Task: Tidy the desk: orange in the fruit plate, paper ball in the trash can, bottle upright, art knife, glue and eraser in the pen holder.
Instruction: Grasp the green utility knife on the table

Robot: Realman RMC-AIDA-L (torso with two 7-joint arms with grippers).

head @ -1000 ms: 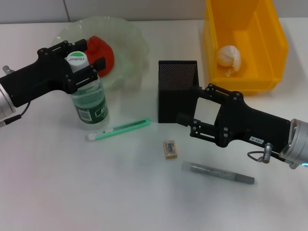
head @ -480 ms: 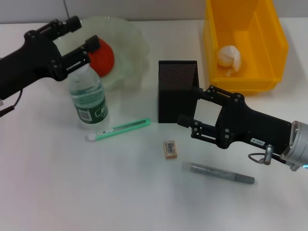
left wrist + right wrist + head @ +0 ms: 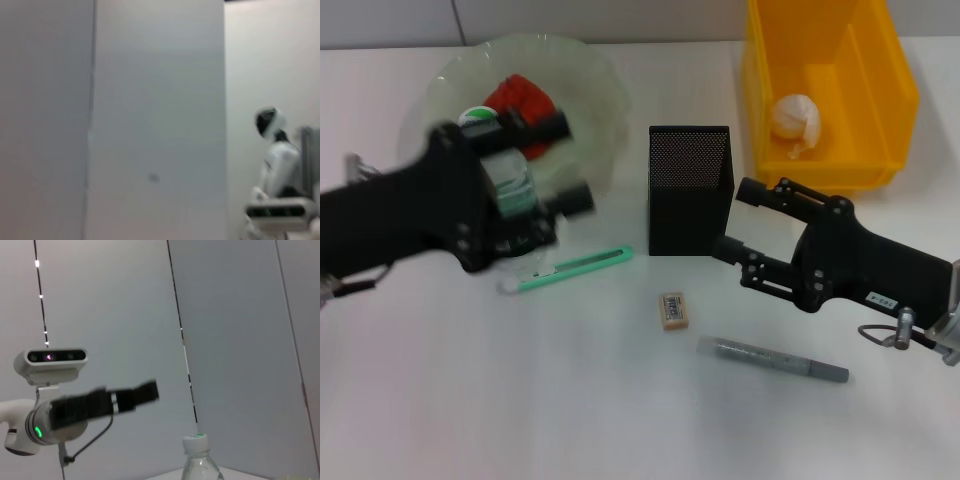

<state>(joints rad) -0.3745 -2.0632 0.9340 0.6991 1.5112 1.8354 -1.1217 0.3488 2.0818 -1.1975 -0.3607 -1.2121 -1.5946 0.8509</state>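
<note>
In the head view the bottle [image 3: 510,190] stands upright at the near edge of the fruit plate [image 3: 590,80], the orange [image 3: 520,100] lies in that plate, and the paper ball [image 3: 795,120] sits in the yellow trash can [image 3: 900,100], so what is left, as I judge it, is the three small things on the desk [image 3: 440,400]. The art knife [image 3: 570,268] lies just near of the bottle, its long axis running left to right and slightly away; the left end effector [image 3: 565,160] hangs above and beside the bottle with its fingers spread and nothing between them, so the knife is near of it and close. The eraser [image 3: 673,308] and the glue stick [image 3: 775,360] lie near of the pen holder [image 3: 688,190]; the right end effector [image 3: 738,220], spread and empty, is nearer to these. The left wrist view shows wall and a white robot at the right edge. The right wrist view shows the bottle's cap and the other arm farther off.
</note>
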